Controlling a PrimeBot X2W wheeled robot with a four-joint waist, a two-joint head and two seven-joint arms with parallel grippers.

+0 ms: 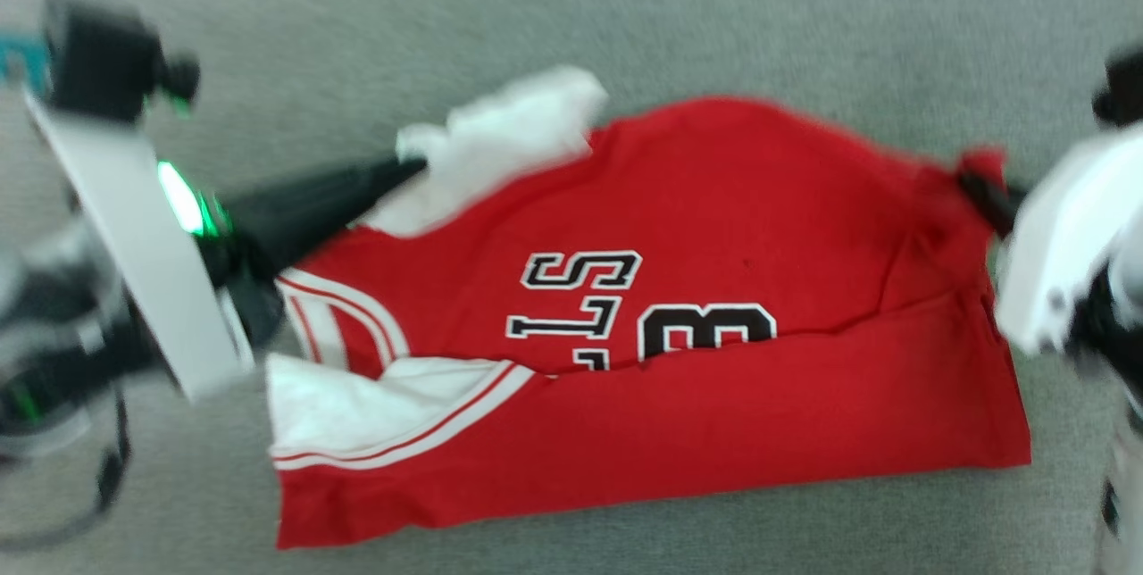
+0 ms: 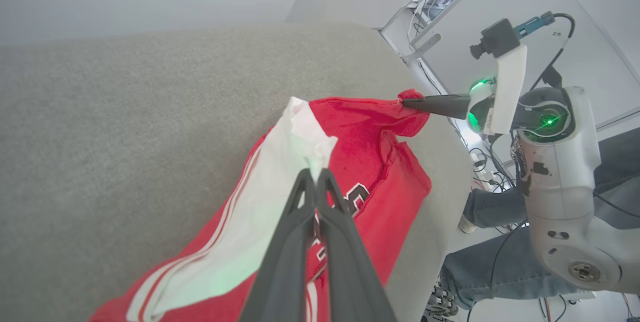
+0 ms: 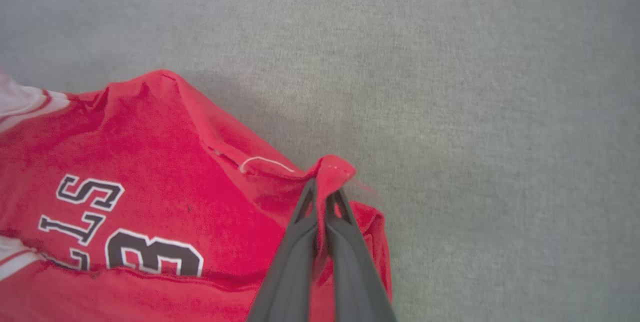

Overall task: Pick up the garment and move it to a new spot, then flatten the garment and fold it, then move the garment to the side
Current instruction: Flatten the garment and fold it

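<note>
1. The left gripper [image 1: 418, 166] reaches in from 9 o'clock of the head view. Its fingers [image 2: 287, 247] are pressed together, pinching the white sleeve [image 1: 509, 133] at the garment's 10 o'clock corner. In its own wrist view the bite takes only a thin bunch of cloth at the tips, and I judge a firm pull could slide that bunch out.
2. The garment [image 1: 714, 227] lies stretched sideways across the grey fabric surface [image 1: 625, 4]. Its lettering [image 1: 625, 307] faces up, with the collar end toward 9 o'clock and the hem toward 3 o'clock. The sleeve is loose cloth, so tension taken through it may only stretch the sleeve and leave the body crooked.
3. Across the middle, the near 6 o'clock half is folded up over the lower part of the lettering. If the arms lift unevenly, this fold could drag or bunch, and flattening would be harder.
4. The right gripper [image 1: 973, 182] comes in from 3 o'clock, its fingers closed on a small red hem corner [image 3: 332, 169]. Very little cloth stands above the tips, so a jerk may free it and the hem would drop.
5. Both holds sit along the far 12 o'clock edge. Pulling apart too hard risks losing either one, while pulling too little leaves sag and wrinkles. The head view is blurred, so finer detail cannot be told.
</note>
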